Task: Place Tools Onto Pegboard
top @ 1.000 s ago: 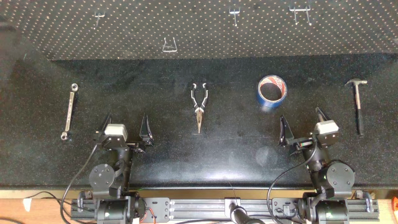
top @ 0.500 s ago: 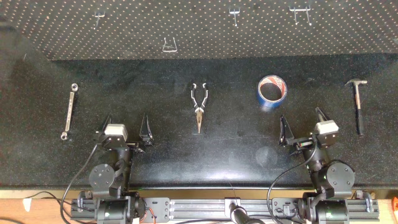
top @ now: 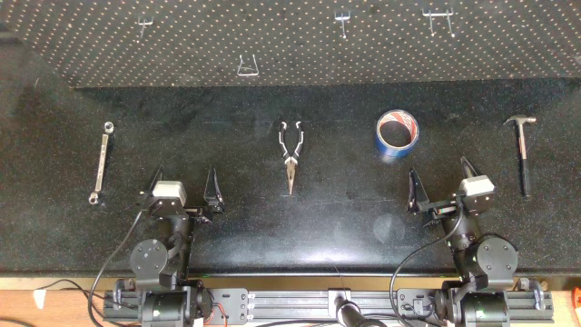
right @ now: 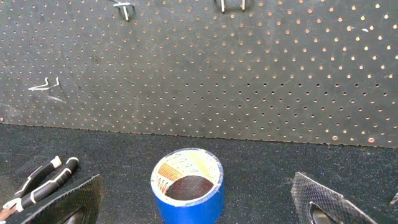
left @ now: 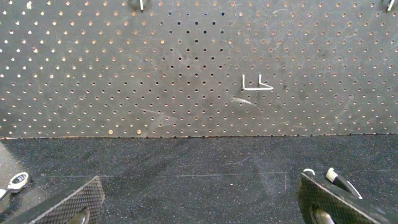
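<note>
Black worktop (top: 236, 227): wrench (top: 101, 163), pliers (top: 290, 154), blue tape roll (top: 394, 151) and hammer (top: 522, 156) lie well apart, below the pegboard (top: 290, 45).
Claws: left gripper (top: 183, 186) and right gripper (top: 442, 186) both spread wide, empty.
Advice: the tape sits nearest the right gripper; pinch one wall, then thread the ring over a hook (top: 342, 18).

Black table (top: 345, 209) (matte) holds wrench (top: 100, 163), pliers (top: 290, 156), tape (top: 392, 152), hammer (top: 522, 159).

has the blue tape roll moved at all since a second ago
No. The blue tape roll sits at the same spot below the edge of the pegboard, between the pliers and the hammer, as before.
</note>
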Robot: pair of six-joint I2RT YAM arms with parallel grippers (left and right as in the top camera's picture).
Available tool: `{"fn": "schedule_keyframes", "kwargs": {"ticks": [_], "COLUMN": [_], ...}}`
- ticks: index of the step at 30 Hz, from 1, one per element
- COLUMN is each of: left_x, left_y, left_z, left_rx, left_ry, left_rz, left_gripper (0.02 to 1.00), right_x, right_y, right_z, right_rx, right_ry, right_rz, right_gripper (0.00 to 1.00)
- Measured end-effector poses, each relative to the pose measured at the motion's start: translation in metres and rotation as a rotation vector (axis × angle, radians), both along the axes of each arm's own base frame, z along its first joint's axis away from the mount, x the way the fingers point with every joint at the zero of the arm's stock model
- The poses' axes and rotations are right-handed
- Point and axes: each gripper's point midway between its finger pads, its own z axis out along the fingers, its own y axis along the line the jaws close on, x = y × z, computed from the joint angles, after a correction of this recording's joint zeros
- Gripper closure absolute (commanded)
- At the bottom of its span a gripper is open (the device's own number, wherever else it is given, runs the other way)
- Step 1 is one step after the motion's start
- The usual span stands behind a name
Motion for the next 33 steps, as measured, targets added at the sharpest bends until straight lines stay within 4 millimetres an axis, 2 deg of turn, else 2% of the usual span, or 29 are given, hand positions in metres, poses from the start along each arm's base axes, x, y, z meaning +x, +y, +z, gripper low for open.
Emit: {"fn": "schedule_keyframes", "kwargs": {"ticks": [27,30,31,32,33], "left_x": [0.0,0.0,-0.0004,-0.002,-0.0029], "left_y": [-0.0001,-0.0015,-0.0015,0.0013,0.0058], "left_z": [0.0,-0.0002,-0.0013,-0.006,-0.0011], "left_rx": [0.0,0.095,0.126,0.153,0.16], "left_ry": [0.0,-0.003,0.011,0.099,0.156], "left_rz": [-0.001,-0.016,-0.018,-0.016,-0.004], "left_gripper": [0.023,0.025,0.025,0.025,0.025], "right_x": [0.0,0.0,0.0,0.0,0.0], "right_y": [0.0,0.0,-0.0001,-0.0001,-0.0002], "right_z": [0.0,0.0001,0.0,0.0,0.0003], "right_rx": [0.0,0.0,0.0,0.0,0.0], "right_ry": [0.0,0.0,0.0,0.0,-0.001], "right_rz": [0.0,0.0,0.0,0.0,-0.001], "right_gripper": [0.016,0.014,0.014,0.012,0.014]}}
